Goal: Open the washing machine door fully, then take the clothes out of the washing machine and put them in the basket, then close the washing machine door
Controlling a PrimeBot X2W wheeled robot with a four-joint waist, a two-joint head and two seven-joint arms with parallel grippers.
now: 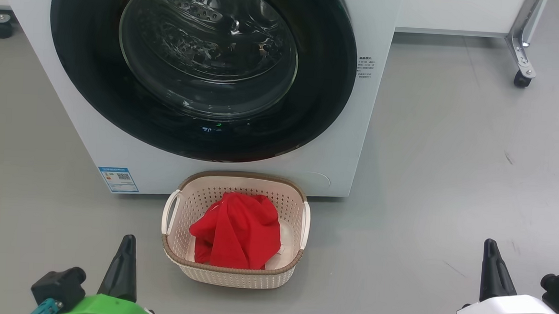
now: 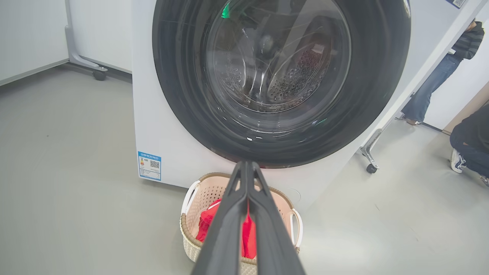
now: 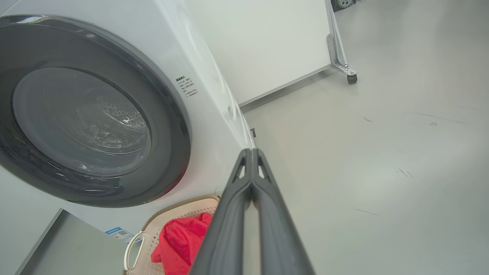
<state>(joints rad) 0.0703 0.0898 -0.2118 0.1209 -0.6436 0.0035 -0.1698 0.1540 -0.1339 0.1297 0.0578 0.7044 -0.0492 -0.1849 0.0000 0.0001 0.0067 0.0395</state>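
Below the washing machine door (image 1: 203, 67), at its 6 o'clock, the clothes (image 1: 239, 231) lie heaped in the basket (image 1: 235, 272).
That door sits flush on the washing machine (image 1: 117, 153); it looks rigid, and its glossy ring and glass look slippery, so a hold belongs at the rim, though no handle shows. The jersey looks light, soft and limp: pinch a raised fold. The left gripper (image 2: 246, 164), at the basket's 8 o'clock, and the right gripper (image 3: 251, 151), at 4 o'clock, each have 2 fingers pressed together on nothing.

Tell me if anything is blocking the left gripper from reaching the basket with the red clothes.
Nothing visible does. Bare grey floor lies between the left gripper and the basket, which holds the clothes.
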